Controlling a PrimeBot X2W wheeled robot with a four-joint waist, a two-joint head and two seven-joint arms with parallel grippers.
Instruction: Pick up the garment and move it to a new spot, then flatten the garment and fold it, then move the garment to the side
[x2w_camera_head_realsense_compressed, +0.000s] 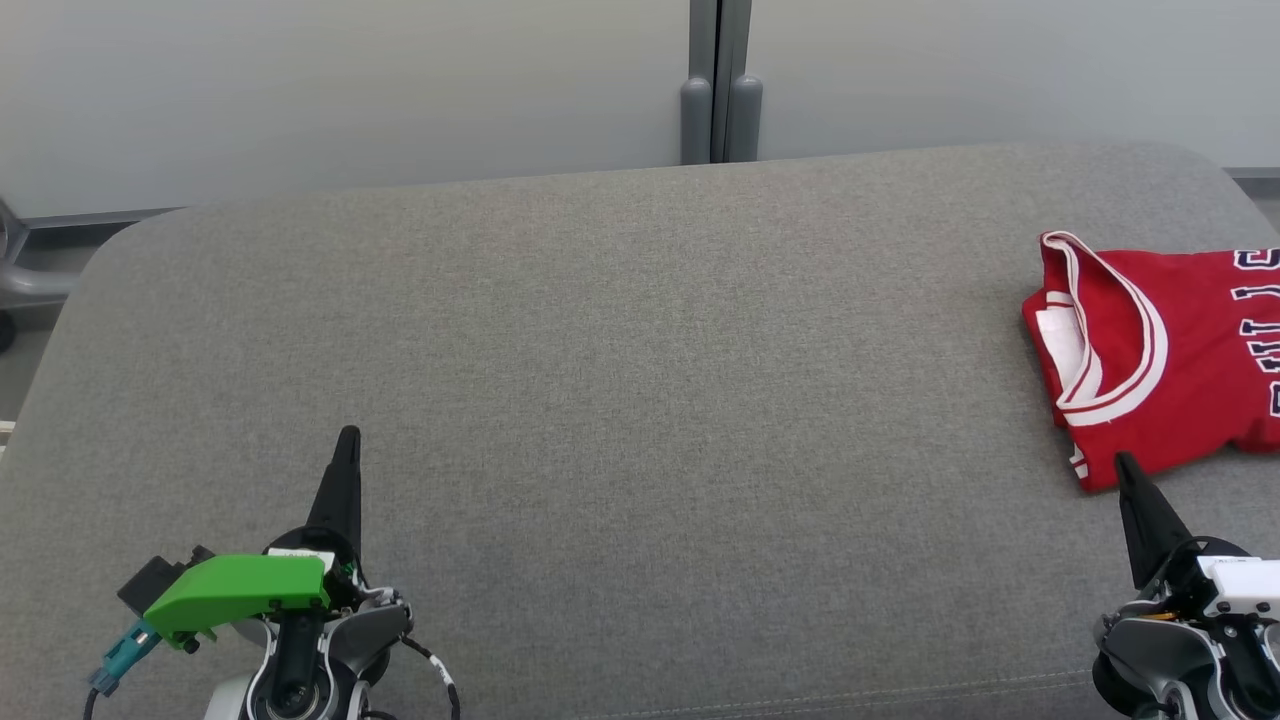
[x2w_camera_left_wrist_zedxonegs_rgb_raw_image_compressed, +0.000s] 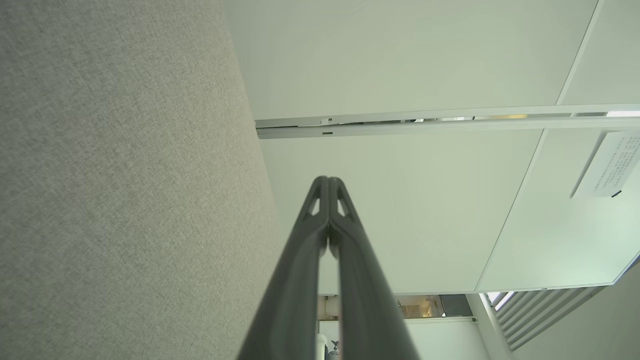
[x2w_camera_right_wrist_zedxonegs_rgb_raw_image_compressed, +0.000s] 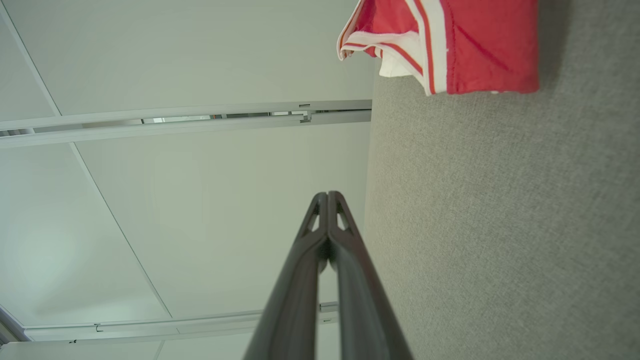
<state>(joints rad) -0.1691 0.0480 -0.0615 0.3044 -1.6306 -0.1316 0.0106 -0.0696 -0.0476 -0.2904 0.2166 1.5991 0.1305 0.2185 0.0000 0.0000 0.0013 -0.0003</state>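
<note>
Your garment sits folded at the far right of the grey cushion. It's partly cropped, so I can't vouch for the fold. The left gripper and right gripper are both pinched together and empty. Looks like the move-aside step is done, so you probably just need to check it.

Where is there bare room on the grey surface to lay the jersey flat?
Free: the wide stretch of grey surface between the left gripper and the red jersey, front to back. Crowded: the right edge, where the jersey lies just beyond the right gripper.
</note>
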